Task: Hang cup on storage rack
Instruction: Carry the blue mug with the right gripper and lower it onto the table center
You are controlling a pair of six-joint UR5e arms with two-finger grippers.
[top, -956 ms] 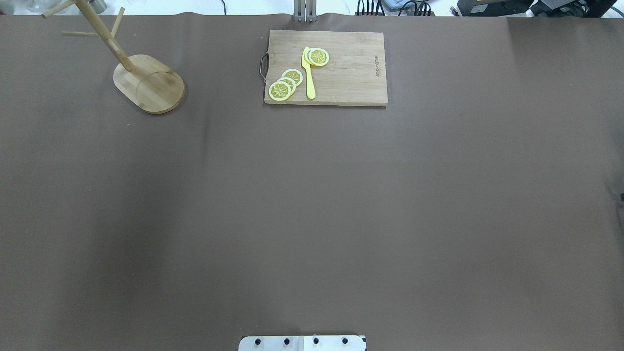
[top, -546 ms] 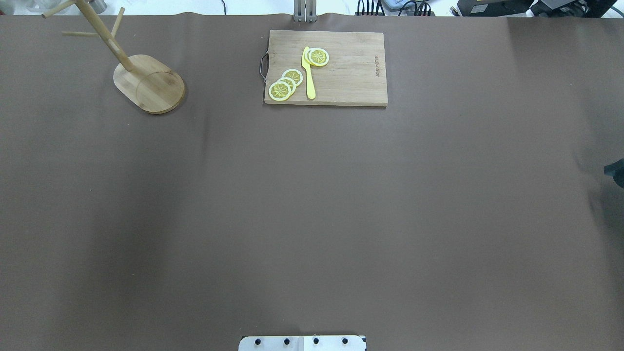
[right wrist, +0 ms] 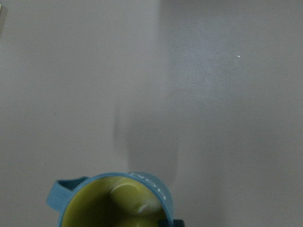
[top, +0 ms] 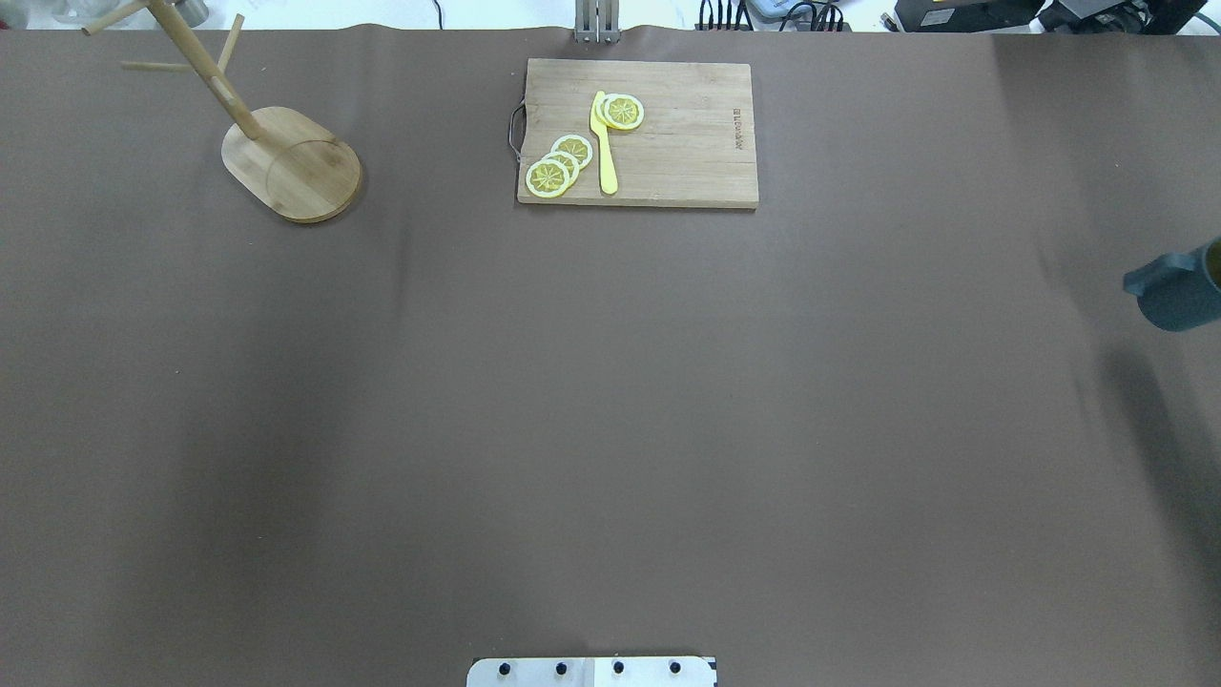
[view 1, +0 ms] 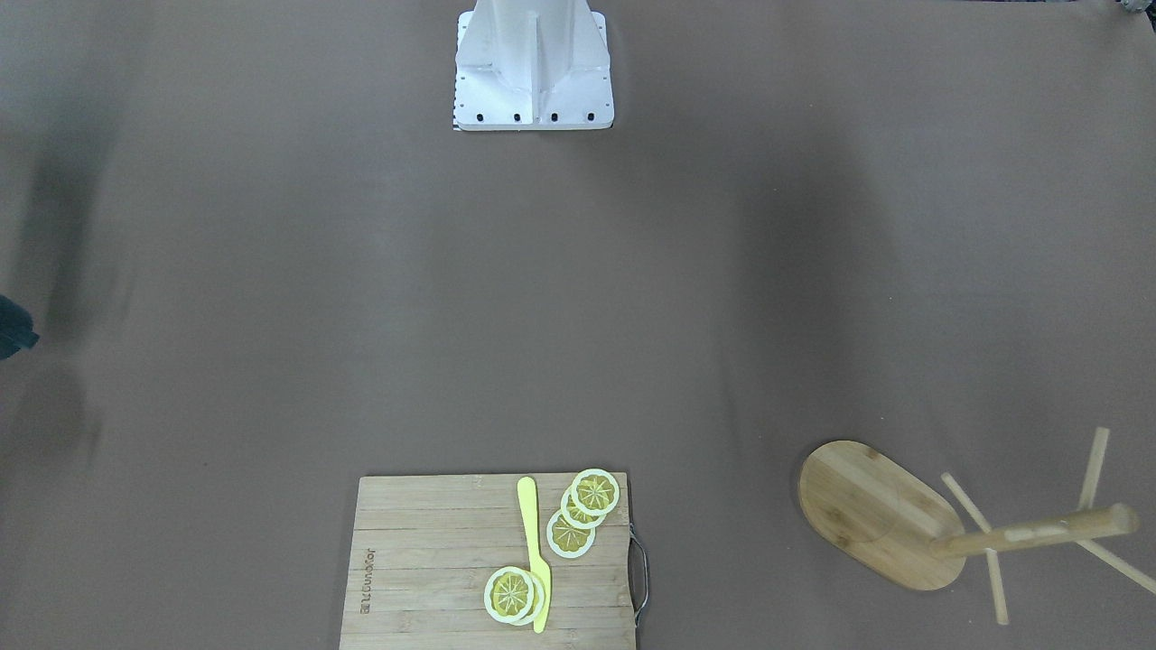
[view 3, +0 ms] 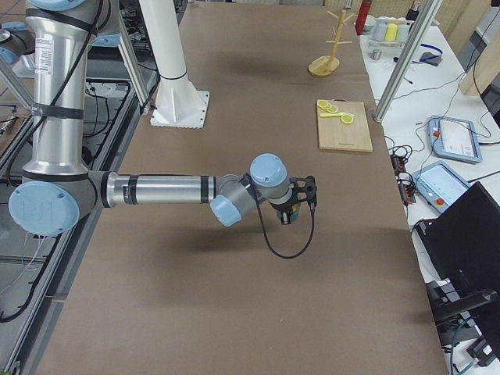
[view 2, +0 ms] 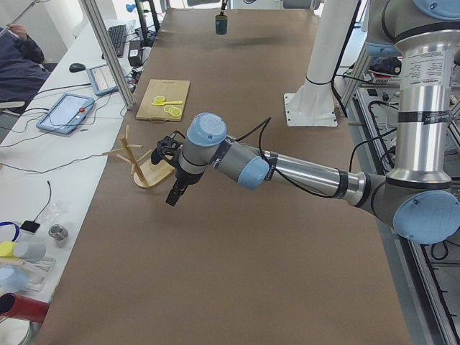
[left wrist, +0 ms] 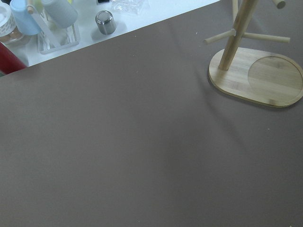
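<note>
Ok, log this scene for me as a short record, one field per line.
cup: dark slate-blue mug with yellow-green inside, raised off the brown table at its right edge, not yet hung
right tool: holds the mug, apparently shut on it
left tool: above the table near the rack; open or shut unclear
rack: light bamboo mug tree, far left, pegs empty
board: rectangular bamboo cutting board holding yellow lemon slices and a yellow plastic knife

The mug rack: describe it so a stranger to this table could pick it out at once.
On the brown table, look to the far left corner, well left of the cutting board with lemon slices. The mug rack stands there on an oval base; unlike the flat board, it is an upright post with thin pegs.
</note>
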